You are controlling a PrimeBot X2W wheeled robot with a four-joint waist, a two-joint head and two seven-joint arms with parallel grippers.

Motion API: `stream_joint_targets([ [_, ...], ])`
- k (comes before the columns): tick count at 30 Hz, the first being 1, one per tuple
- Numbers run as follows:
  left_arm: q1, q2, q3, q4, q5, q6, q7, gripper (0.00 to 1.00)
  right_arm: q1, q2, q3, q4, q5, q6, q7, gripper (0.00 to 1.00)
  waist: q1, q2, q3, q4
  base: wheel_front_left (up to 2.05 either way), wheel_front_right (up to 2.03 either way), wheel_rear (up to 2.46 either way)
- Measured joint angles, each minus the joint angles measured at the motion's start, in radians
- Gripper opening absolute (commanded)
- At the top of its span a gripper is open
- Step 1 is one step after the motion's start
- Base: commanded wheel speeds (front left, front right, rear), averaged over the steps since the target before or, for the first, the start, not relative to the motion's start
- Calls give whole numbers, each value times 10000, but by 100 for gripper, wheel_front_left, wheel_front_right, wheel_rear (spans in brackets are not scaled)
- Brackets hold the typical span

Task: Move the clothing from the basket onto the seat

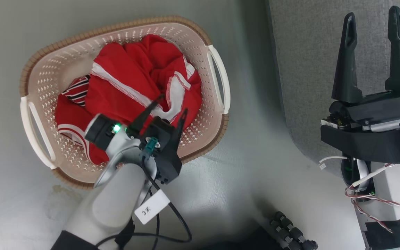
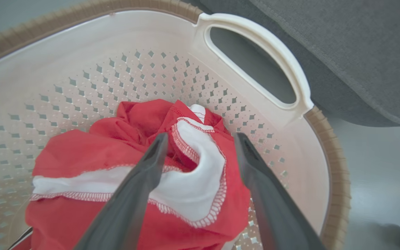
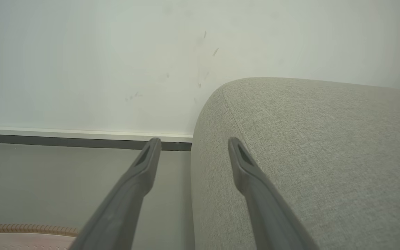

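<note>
- Currently the left gripper (image 1: 173, 105), lower centre of the head view, hangs over the clothing (image 1: 134, 80) with its jaws spread apart and holding nothing.
- Risk: the red garments lie bunched together in the basket (image 1: 47, 80), left of frame. A closure on the white trim fold may catch only one thin layer, which can slip out, or it may drag everything at once.
- Risk: a descent too deep may drive a fingertip into the perforated basket wall and lift or tip it.
- The right gripper (image 1: 372, 12), upper right, stands spread and empty above the seat (image 1: 307, 69); it may obstruct the drop zone.
</note>
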Motion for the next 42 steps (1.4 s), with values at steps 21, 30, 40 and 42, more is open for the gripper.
stream_joint_targets([
  [21, -376, -4, -355, 1001, -742, 474, -180, 0, -236, 42, -54, 694, -100, 178, 0, 100, -2, -2, -48, 102, 0, 0, 0],
  [30, -375, -8, -481, 901, -1267, 257, -387, 0, -228, 56, -94, 1505, -100, 328, 0, 100, -2, -2, -710, 388, 0, 0, 0],
  [40, -379, -40, -788, 424, -1450, -157, -441, 0, 179, 174, -12, 2638, -82, 529, 0, 100, -2, -2, -1827, 896, 0, 0, 0],
  [42, -404, -56, -813, 307, -1607, -245, -443, 0, 259, 209, 44, 2878, -82, 548, 0, 100, -3, -2, -2071, 1021, 0, 0, 0],
])
